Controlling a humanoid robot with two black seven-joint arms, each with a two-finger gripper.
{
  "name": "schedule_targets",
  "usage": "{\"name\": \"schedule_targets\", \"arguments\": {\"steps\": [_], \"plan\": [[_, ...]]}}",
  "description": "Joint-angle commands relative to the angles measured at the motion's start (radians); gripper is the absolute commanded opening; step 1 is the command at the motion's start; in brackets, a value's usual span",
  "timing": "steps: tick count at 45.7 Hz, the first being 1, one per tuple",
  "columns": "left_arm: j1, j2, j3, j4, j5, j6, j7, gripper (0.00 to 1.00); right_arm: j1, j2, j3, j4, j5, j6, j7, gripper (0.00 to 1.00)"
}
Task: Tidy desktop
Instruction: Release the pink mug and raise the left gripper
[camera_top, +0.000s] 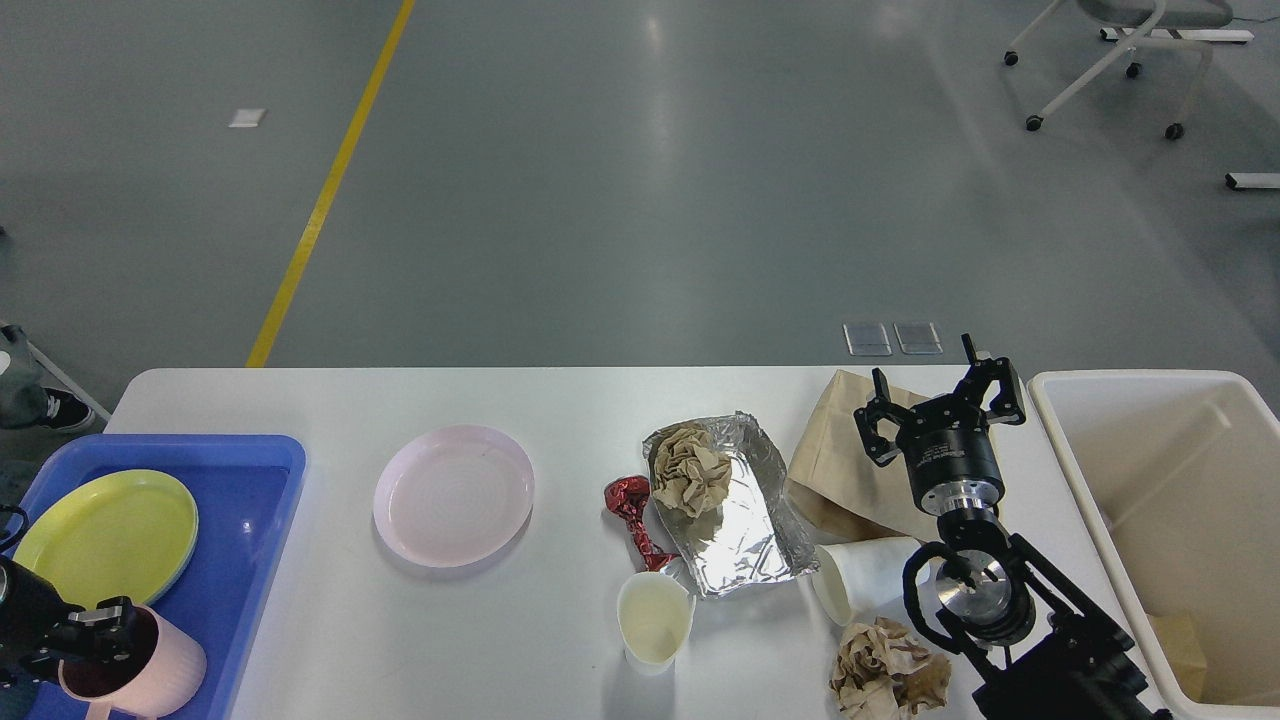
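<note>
**Head view: cluttered tabletop, both arms in frame**

Head view. The white tabletop (560, 640) fills the lower half of the frame, its far edge against the grey floor.

- Left end: blue tray (245, 540) holding a yellow plate (105, 535). At the tray's near corner, the left gripper (100, 628) sits at the rim of a pink mug (150, 670); fingers clamped on the rim, one inside the dark interior.
- Left of centre: pink plate (453, 494), alone on the bare surface.
- Centre: crumpled foil tray (745, 520) with a brown paper ball (690, 468) in its far end. Red foil wrapper (632, 515) just beside the foil's left edge. Cream cup (654, 620) upright, near the foil's front corner.
- Right of centre: flat brown paper bag (835, 460); white paper cup (865, 575) lying on its side; second crumpled brown paper wad (885, 680) at the near edge.
- Right gripper (940, 405) raised over the paper bag, fingers spread apart, holding nothing.
- Far right: cream bin (1160, 500) beside the tabletop's end, a tan scrap at its bottom.
</note>
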Motion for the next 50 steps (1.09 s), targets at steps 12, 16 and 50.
{"name": "schedule_targets", "arguments": {"steps": [12,16,50], "plan": [[-0.283,0.003,0.253,-0.024,-0.008,-0.289,-0.007,0.94,-0.001,0.000,0.000,0.001,0.000,0.000,0.000,1.00],[-0.403,-0.008,0.327,-0.042,-0.007,-0.380,-0.002,0.95,-0.001,0.000,0.000,0.000,0.000,0.000,0.000,1.00],[-1.343,-0.654,0.576,-0.440,-0.660,-0.429,0.076,0.95,-0.001,-0.001,0.000,0.001,0.000,0.000,0.000,1.00]]}}
